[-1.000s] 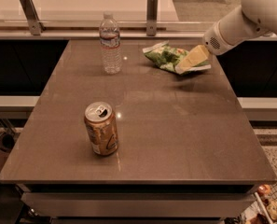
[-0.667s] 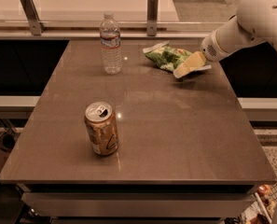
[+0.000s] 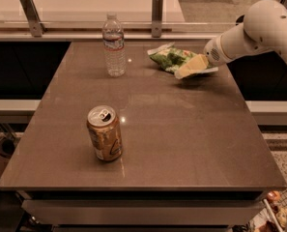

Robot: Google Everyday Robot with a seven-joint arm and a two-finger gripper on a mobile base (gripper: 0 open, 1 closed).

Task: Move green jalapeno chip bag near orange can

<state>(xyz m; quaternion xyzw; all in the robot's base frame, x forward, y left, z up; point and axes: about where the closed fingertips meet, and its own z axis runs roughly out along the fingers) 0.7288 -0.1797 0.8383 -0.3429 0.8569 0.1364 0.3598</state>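
High oblique view down across table point(image 3: 181, 144), hand point(image 3: 193, 66) far right.

The arm point(image 3: 239, 36) is cased in smooth, glossy white shells with no cables or screws showing. A large rounded joint point(image 3: 271, 21) bulges at the upper right, and from it a thick cylinder tapers down to the wrist point(image 3: 214, 52), which carries a small dark round patch. The gripper point(image 3: 191, 66) is pale cream-yellow, blunt and wedge-shaped, and sits over the far right part of the tabletop point(image 3: 181, 129).
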